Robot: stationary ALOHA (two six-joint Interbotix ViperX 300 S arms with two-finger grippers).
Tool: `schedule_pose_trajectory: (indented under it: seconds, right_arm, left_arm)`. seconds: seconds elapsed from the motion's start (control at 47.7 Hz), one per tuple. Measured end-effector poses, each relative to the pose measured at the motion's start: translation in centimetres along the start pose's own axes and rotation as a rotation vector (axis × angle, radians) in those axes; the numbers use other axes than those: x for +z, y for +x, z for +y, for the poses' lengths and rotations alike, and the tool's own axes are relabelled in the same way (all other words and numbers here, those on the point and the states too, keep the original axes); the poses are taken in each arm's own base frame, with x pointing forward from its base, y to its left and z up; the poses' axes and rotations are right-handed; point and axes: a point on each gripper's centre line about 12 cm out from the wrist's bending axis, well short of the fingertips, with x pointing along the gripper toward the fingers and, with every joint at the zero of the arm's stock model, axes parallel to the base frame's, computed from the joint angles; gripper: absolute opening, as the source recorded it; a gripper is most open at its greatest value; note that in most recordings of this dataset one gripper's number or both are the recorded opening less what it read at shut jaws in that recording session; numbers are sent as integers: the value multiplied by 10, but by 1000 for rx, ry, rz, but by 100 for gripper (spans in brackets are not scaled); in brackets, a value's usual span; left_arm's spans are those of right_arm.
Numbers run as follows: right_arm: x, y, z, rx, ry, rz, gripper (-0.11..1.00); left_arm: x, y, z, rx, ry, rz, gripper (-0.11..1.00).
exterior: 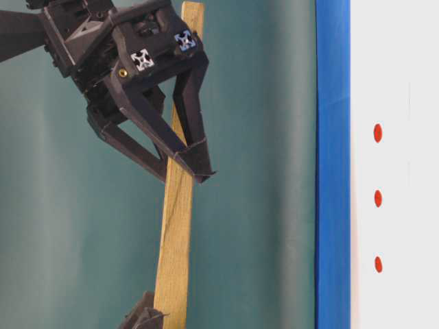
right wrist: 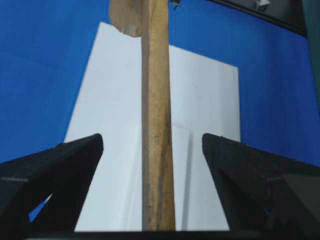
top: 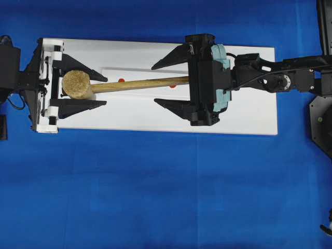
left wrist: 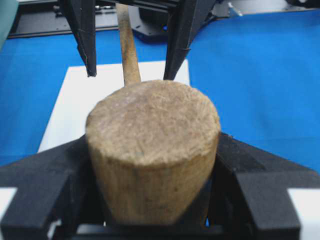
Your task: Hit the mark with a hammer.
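Left gripper (top: 83,91): clamping the thick head of the hammer (top: 78,84) at the left end of the white board (top: 249,114). Hammer: lying lengthwise along the board, handle running rightward, held up off the surface. Red marks (exterior: 378,199): sitting on the board beneath the handle. Right gripper (top: 171,83): jaws gaping wide, straddling the handle's free end without touching; nearer arm for taking the handle.

One hammer (top: 124,84), two pincers, seemingly three red marks (exterior: 378,198).
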Motion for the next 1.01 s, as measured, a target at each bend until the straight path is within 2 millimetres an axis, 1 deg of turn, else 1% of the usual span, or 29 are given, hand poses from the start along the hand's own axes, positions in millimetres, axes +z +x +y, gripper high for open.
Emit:
schedule_pose_trajectory:
  seconds: [0.105,0.168,0.252,0.356,0.419,0.461,0.482,1.007]
  right_arm:
    - [2,0,0,-1,6,-6,90]
    - [3,1,-1,-1,8,-7,83]
    - [3,5,-1,-2,9,-3,60]
    - [0,11,-4,1,14,15,28]
    - [-2,13,-5,7,17,26,14]
    - [-2,13,-4,12,15,29,5]
    - [-2,13,-4,12,14,29,3]
    - [-3,14,-4,14,27,32,2]
  left_arm:
    - [0,0,0,1,-3,-1,43]
    - [0,0,0,0,0,0,42]
    - [0,0,0,-1,-1,0,42]
    - [0,0,0,-1,-3,0,42]
    - [0,0,0,-2,-1,0,42]
    - [0,0,0,0,0,0,42]
    - [0,0,0,-2,0,0,42]
    - [1,0,-1,-5,10,-5,42]
